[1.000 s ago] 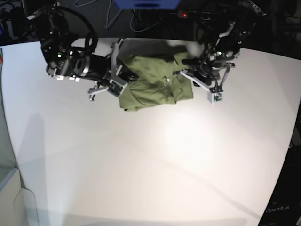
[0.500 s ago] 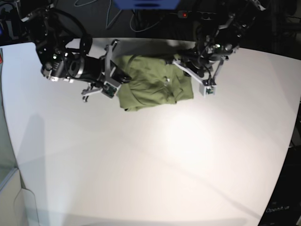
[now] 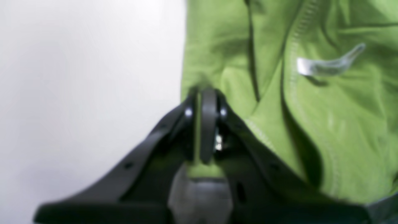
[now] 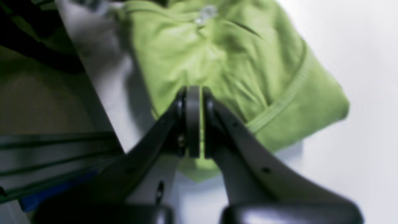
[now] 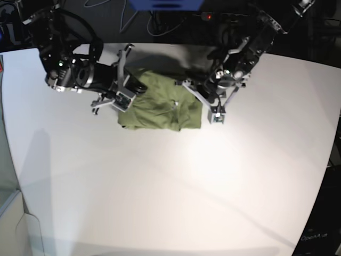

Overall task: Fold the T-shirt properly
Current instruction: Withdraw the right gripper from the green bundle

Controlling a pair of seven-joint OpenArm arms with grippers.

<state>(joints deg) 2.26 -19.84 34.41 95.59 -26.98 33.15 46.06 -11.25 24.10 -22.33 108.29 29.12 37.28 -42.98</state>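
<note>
An olive-green T-shirt (image 5: 160,106) lies bunched in a partly folded, roughly rectangular bundle near the far edge of a white table (image 5: 176,181), between two robot arms. The cloth looks thin, soft and light, full of wrinkles and overlapping layers, so it will likely sag and slide rather than hold a shape; a stitched hem (image 4: 284,96) and a small pale tag (image 3: 326,63) show among the folds. The left gripper (image 3: 205,102) sits at one side edge of the bundle, its fingers pressed together with green cloth visible between them, so it appears to be pinching the shirt. The right gripper (image 4: 192,102) is at the opposite edge, its fingers likewise closed but empty above the green fabric. Firm places to hold seem to be the hems and outer corners, where the cloth is doubled and less likely to slip free. Pulling evenly from both sides should keep layers flat; a one-sided tug may drag the whole bundle across the smooth tabletop.
</note>
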